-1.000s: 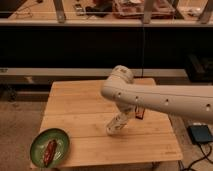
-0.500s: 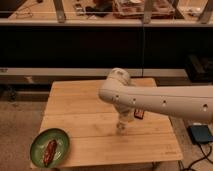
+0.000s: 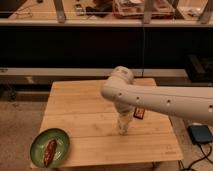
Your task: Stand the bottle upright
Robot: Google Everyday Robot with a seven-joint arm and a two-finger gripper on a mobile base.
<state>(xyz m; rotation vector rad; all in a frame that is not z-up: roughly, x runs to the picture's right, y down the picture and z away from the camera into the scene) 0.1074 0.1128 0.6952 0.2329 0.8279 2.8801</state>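
Bottle: I can't make it out; the pale shape right of centre, directly under my arm, is my own wrist and gripper, above the table.
Gripper: the gripper (image 3: 125,116) is well above the table, and partly hidden by the white arm (image 3: 160,102). I cannot tell whether it is holding the bottle or is free of it.
Neighbours: a small dark reddish box (image 3: 140,114) lies on the table to the right of the gripper in view. The green plate (image 3: 62,145) sits well apart at the near left corner, with something brownish on it.
Step in hand: I judge this to be moving the gripper in the air, well above the table.
Doing it well: I'd want the base flat on the wood before any release, then a straight vertical lift with no sideways drag.
Risk: a light bottle probably tips at a nudge.
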